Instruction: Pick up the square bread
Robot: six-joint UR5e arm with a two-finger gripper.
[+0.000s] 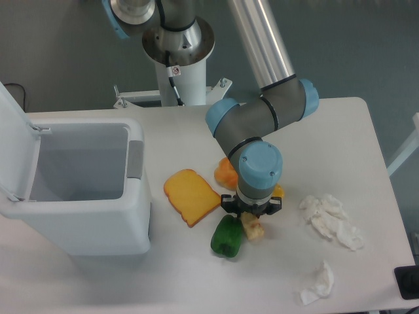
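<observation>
Your hand (251, 213) sits right over the square bread (253, 226), beside the green pepper (227, 235); its fingers are closing.

pale beige square bread (253, 227), green pepper (227, 236), orange-yellow toast (190, 195), white bin (78, 190), grey-and-blue arm (260, 167)

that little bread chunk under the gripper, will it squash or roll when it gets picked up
The bread chunk looks blocky with flat faces, so it probably won't roll. Its pale crumb suggests something light and perhaps soft, so a hard squeeze might dent it. It lies right beside the green pepper, which the gripper could nudge.
</observation>
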